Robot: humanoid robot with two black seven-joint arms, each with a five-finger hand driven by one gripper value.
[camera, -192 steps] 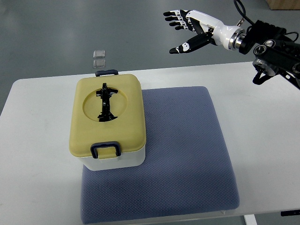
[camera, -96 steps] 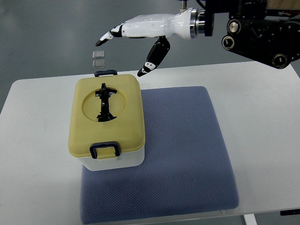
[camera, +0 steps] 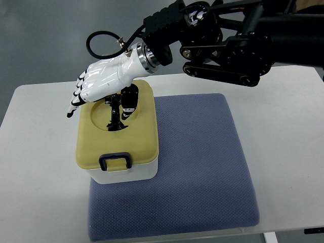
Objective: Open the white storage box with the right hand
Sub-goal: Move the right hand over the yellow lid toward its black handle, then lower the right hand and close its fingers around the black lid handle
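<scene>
The white storage box (camera: 126, 172) stands on the left part of a blue-grey mat (camera: 197, 162). Its yellow lid (camera: 136, 142) is closed, with a round recess holding a black folding handle (camera: 115, 115) and a dark blue latch (camera: 114, 161) at the near side. My right hand (camera: 96, 88), white with black fingertips, reaches in from the right and hovers over the far left part of the lid. Its fingers (camera: 76, 101) are close together and point down-left past the lid's edge. Its thumb (camera: 130, 101) hangs by the black handle. It holds nothing.
The white table (camera: 40, 167) carries the mat and box. The black right arm (camera: 228, 40) stretches across the far side of the table. Grey floor lies beyond the far edge.
The right hand has swung from high at the far right, across to the left and down, and now hangs over the far part of the box lid. The box has not moved.
</scene>
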